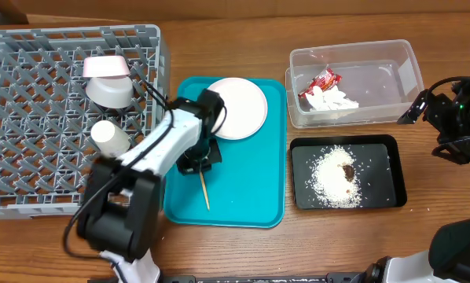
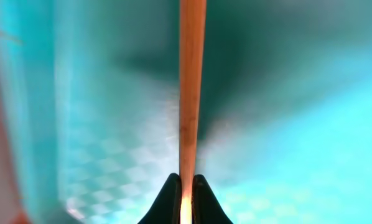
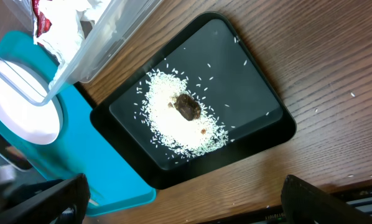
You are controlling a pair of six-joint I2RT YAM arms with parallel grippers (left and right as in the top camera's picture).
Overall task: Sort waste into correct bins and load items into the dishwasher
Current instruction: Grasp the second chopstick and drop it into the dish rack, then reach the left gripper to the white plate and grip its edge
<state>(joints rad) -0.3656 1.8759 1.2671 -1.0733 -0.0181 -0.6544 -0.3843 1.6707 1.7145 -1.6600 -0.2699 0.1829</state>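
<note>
My left gripper (image 1: 200, 161) is down on the teal tray (image 1: 251, 200), shut on a thin wooden chopstick (image 1: 204, 190), which fills the left wrist view (image 2: 191, 93) between my fingertips (image 2: 186, 196). A white round plate (image 1: 239, 107) lies on the tray. The grey dish rack (image 1: 31, 94) holds a greyish bowl (image 1: 109, 91), a pink bowl (image 1: 106, 66) and a small white cup (image 1: 109, 137). The clear tub (image 1: 384, 79) holds the red wrapper (image 1: 320, 81) and white tissue (image 1: 333, 100). The black tray (image 1: 380, 196) holds rice (image 1: 329, 179) and a brown lump (image 1: 349, 169). My right gripper (image 1: 455, 118) is open and empty at the right edge.
The wooden table (image 1: 219, 244) shows bare at the front. In the right wrist view, the black tray (image 3: 254, 87) with rice (image 3: 173, 124) and lump (image 3: 187, 107) lies below, beside the clear tub (image 3: 105, 43), the plate (image 3: 18, 106) and the teal tray (image 3: 105, 162).
</note>
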